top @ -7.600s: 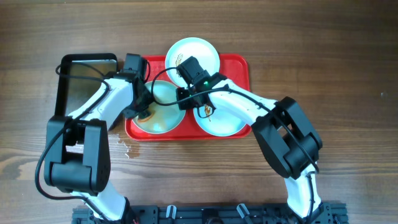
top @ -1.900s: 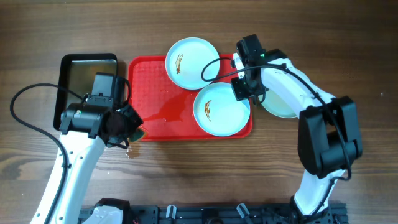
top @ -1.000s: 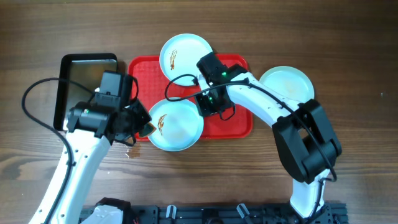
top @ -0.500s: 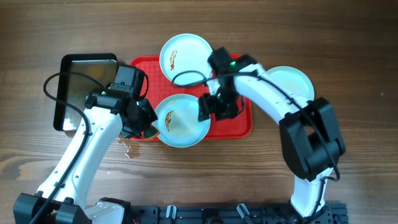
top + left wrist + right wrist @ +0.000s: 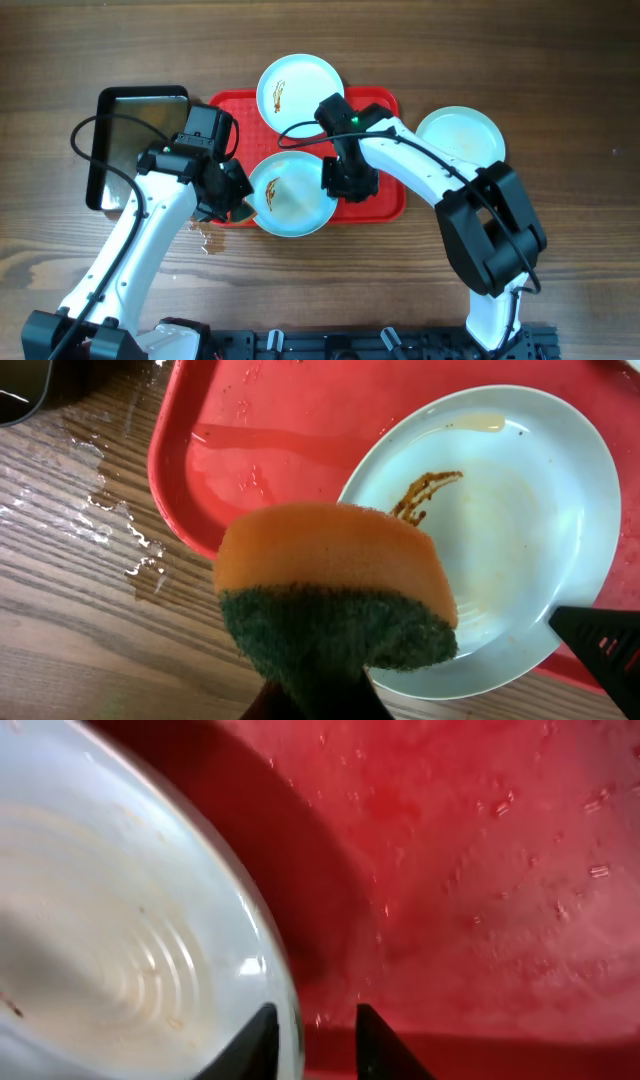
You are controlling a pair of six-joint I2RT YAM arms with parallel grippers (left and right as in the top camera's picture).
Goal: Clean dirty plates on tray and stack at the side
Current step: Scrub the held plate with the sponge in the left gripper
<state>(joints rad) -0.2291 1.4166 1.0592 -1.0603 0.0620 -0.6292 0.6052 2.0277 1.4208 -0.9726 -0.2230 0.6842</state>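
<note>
The red tray (image 5: 380,205) holds two dirty plates. One plate (image 5: 300,80) lies at the back, with a brown smear. The other plate (image 5: 295,200) overhangs the tray's front edge and has a smear (image 5: 425,495) near its left side. A third plate (image 5: 458,135), with no smear showing, lies on the table to the right of the tray. My left gripper (image 5: 228,203) is shut on an orange and green sponge (image 5: 335,580), just off the near plate's (image 5: 520,530) left rim. My right gripper (image 5: 343,182) is closing on that plate's right rim (image 5: 150,950), one finger inside and one outside (image 5: 315,1035).
A dark metal pan (image 5: 140,130) stands left of the tray. Water drops lie on the wood (image 5: 130,530) by the tray's front left corner (image 5: 190,490), and the tray floor (image 5: 480,870) is wet. The bare wooden table lies in front and to the right.
The right arm set one plate on the table at the right, then dragged another to the tray's front left. In the last half second its wrist swung left. The plate and sponge stayed put.
</note>
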